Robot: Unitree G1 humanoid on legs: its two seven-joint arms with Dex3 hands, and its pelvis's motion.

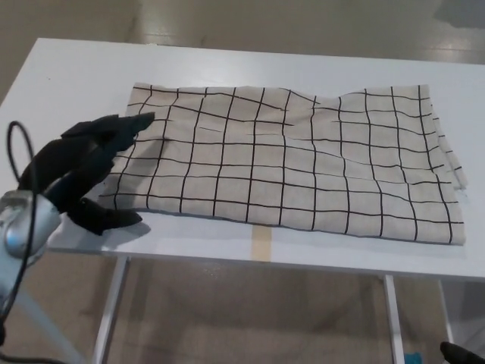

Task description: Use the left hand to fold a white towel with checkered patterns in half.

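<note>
A cream-white towel (295,163) with a black grid pattern lies spread flat across the white table (68,72), slightly rumpled near its top middle. My left hand (87,171) is black and hovers at the towel's left edge, fingers spread apart and holding nothing. Its upper fingers (125,125) reach over the towel's left border, and the thumb (106,220) sits just below the near left corner. Only a dark tip of my right hand (461,353) shows at the bottom right corner, below the table.
The table's front edge (265,262) runs just below the towel, with a strip of tan tape (262,244) on it. Metal table legs (110,318) and a bare floor show beneath. A grey forearm with a black cable (19,220) enters at the left.
</note>
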